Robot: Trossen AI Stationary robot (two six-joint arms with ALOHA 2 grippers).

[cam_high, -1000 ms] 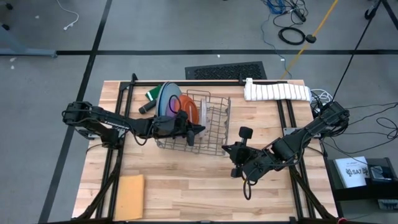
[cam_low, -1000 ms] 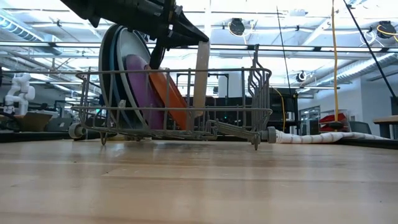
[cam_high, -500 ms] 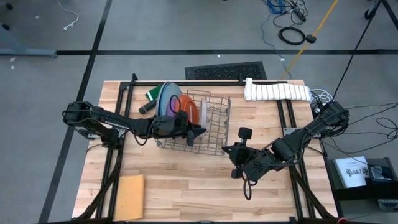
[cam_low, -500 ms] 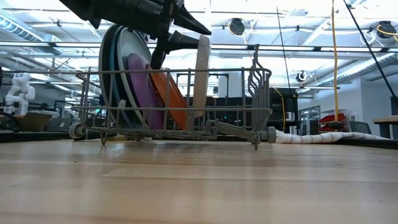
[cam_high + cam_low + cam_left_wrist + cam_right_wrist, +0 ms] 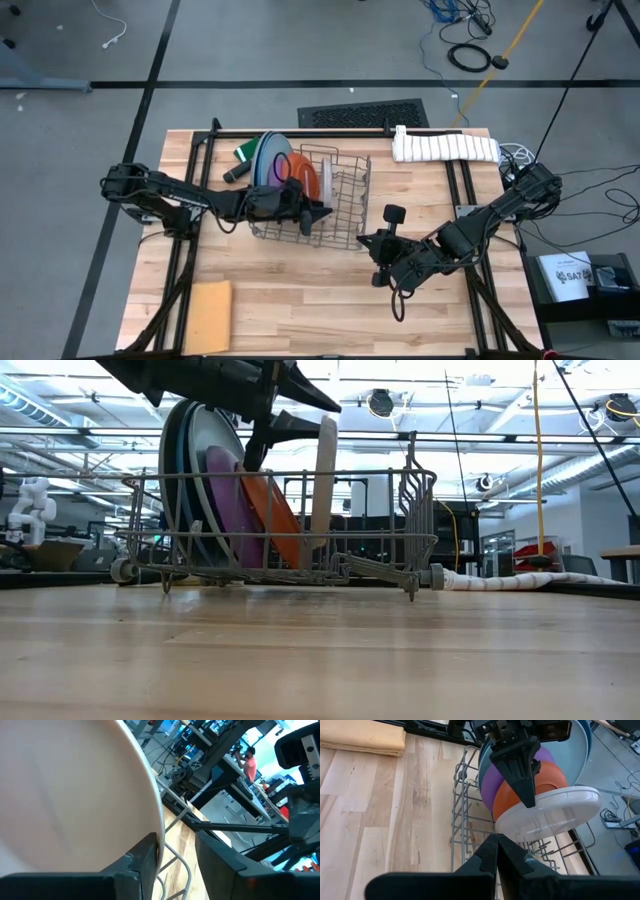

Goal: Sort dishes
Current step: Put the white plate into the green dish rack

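Left gripper [image 5: 312, 415] straddles the light grey plate [image 5: 323, 480] in the wire rack [image 5: 400, 550], jaws parted; orange plate [image 5: 280, 520] crowds behind. Right gripper [image 5: 372, 243] is closed, empty.

you're working in a robotics lab or open industrial workshop, not a home. in the high view the wooden table [image 5: 330, 290] sits on a grey concrete floor [image 5: 250, 50] marked with black tape lines [image 5: 300, 84], and loose cables [image 5: 470, 55] coil at the upper right of the frame. in the low view the background shows a high ceiling with exposed beams and strip lights [image 5: 480, 400], and a white robot figure [image 5: 28, 510] stands at the left edge. the left wrist view shows benches crowded with equipment [image 5: 215, 735] and a person in a red top [image 5: 248, 762] at the upper right.
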